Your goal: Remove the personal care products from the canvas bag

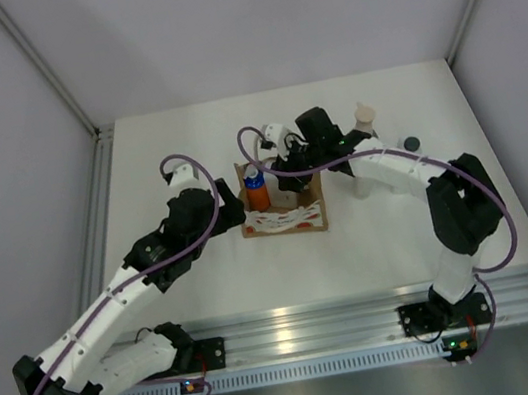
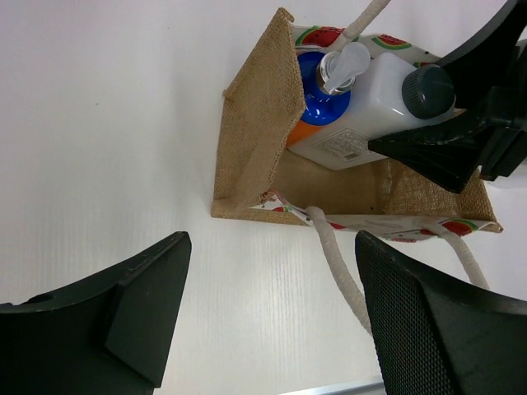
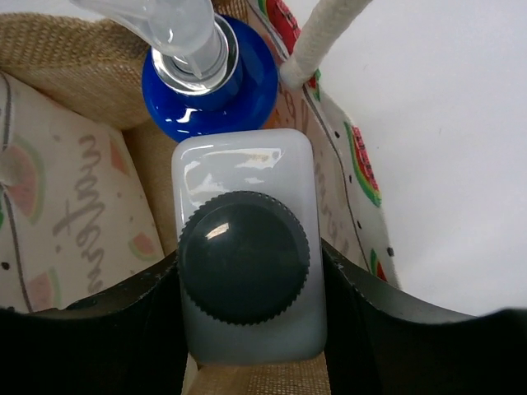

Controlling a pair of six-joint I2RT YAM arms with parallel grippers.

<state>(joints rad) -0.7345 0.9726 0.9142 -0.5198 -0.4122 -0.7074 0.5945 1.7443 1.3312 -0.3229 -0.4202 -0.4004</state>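
Observation:
The canvas bag (image 1: 288, 218) stands open at mid-table. Inside it are an orange bottle with a blue top (image 1: 257, 191) and a white bottle with a dark grey cap (image 3: 244, 257). My right gripper (image 3: 247, 288) reaches down into the bag, its fingers pressed on both sides of that white bottle (image 2: 370, 107). My left gripper (image 2: 272, 321) is open and empty, just left of the bag (image 2: 255, 140) over bare table. A grey-green bottle with a beige pump (image 1: 363, 120) and another white bottle with a dark cap (image 1: 410, 144) stand outside the bag, at the back right.
One cream handle (image 2: 338, 263) droops over the near side of the bag. The other handle (image 3: 325, 37) sticks up beside the blue top (image 3: 214, 90). White walls enclose the table on three sides. A metal rail (image 1: 364, 307) runs along the near edge.

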